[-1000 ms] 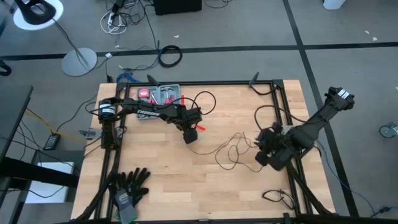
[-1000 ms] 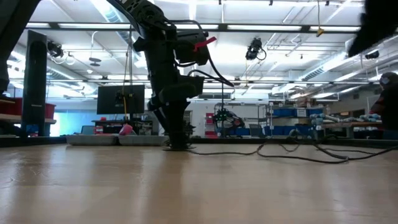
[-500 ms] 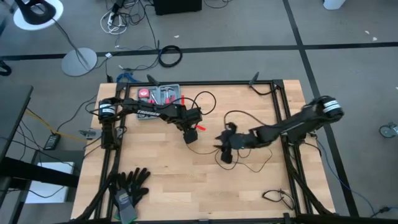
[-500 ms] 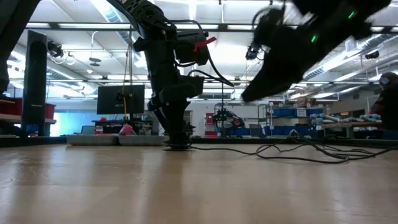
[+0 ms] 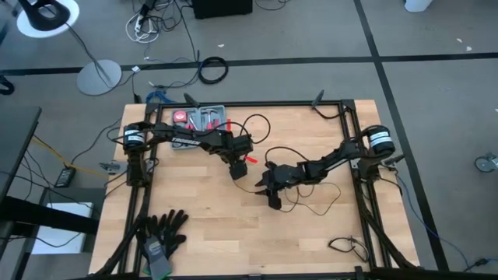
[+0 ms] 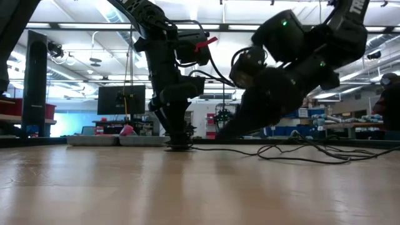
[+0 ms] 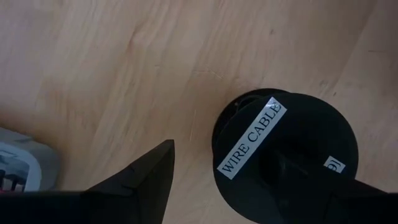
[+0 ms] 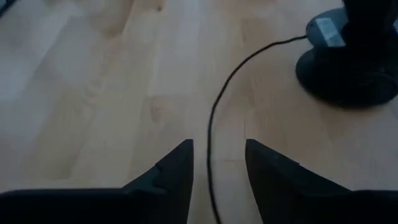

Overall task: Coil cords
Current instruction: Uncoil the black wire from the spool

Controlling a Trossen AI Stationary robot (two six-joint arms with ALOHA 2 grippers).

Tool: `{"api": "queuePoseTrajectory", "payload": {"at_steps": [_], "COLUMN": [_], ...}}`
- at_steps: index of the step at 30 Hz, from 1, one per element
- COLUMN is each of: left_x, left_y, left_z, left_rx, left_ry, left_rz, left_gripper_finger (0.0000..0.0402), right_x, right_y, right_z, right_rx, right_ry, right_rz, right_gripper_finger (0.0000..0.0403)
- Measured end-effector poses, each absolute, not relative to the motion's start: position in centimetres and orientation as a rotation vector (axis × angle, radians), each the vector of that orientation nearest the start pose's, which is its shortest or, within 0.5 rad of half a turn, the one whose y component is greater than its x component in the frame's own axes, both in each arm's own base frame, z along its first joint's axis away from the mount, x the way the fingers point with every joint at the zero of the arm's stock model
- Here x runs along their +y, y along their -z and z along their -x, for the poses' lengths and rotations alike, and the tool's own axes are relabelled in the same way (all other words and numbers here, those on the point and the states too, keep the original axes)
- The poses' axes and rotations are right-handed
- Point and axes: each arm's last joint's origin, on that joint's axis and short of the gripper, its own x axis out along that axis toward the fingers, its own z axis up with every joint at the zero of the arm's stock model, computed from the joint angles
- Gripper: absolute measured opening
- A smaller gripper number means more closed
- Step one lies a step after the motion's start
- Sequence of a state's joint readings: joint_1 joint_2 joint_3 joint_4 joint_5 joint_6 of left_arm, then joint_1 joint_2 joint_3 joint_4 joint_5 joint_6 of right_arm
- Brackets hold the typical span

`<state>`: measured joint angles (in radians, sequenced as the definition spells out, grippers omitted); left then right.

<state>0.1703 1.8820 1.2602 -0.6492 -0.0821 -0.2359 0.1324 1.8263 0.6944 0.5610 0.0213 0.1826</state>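
Your right end effector (image 5: 268, 187) has swung in from the counter's right edge to mid-counter, fingers apart and straddling the cord (image 8: 214, 124), nothing clamped yet. Your left end effector (image 5: 238, 172) stays part open at the disc (image 7: 286, 146), so the next wrap looks ready.

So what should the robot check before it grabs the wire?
1. Right gripper fingers apart: ok, open.
2. Wire lined up with the gap between the fingers: ok; it runs into the gap.
3. Right gripper low enough to grab: cannot tell.
4. Left gripper on the spool: ok; the fingers straddle the left edge of the black spool labelled WIRE CABLE.
5. Loose wire loops on the table free of snags: cannot tell; the right arm hides part.
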Motion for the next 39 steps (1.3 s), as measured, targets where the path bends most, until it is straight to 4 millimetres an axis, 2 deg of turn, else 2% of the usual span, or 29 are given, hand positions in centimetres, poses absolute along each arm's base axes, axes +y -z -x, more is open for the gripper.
{"api": "queuePoseTrajectory", "payload": {"at_steps": [7,10,12,15,16,21,26,39], "left_x": [6.4,6.4,6.4,6.4,6.4,6.3,6.3,6.6], "left_y": [-16.9,-16.9,-16.9,-16.8,-16.8,-16.8,-16.8,-18.5], "left_z": [-35.8,-35.8,-35.7,-35.6,-35.6,-35.4,-35.6,-35.9], "left_rx": [1.241,1.242,1.248,1.259,1.264,1.281,1.268,1.228], "left_ry": [-0.367,-0.367,-0.368,-0.368,-0.369,-0.370,-0.357,-0.343], "left_rz": [0.258,0.260,0.261,0.261,0.261,0.261,0.256,0.221], "left_gripper_finger": [0.0243,0.0243,0.0243,0.0243,0.0243,0.0243,0.0243,0.0243], "right_x": [4.9,5.2,5.4,5.5,5.6,6.1,7.5,13.4], "right_y": [-9.5,-9.1,-9.1,-9.7,-10.0,-11.5,-12.7,-15.9], "right_z": [-33.8,-34.4,-34.5,-34.1,-33.9,-32.3,-30.0,-22.9], "right_rx": [0.610,0.634,0.658,0.694,0.707,0.820,0.961,1.129], "right_ry": [-0.101,-0.074,-0.061,-0.053,-0.050,-0.017,0.022,0.159], "right_rz": [-0.062,-0.034,-0.024,-0.040,-0.045,-0.093,-0.122,-0.230], "right_gripper_finger": [0.0142,0.0129,0.0101,0.0027,0.0014,0.0005,0.0003,0.0001]}}
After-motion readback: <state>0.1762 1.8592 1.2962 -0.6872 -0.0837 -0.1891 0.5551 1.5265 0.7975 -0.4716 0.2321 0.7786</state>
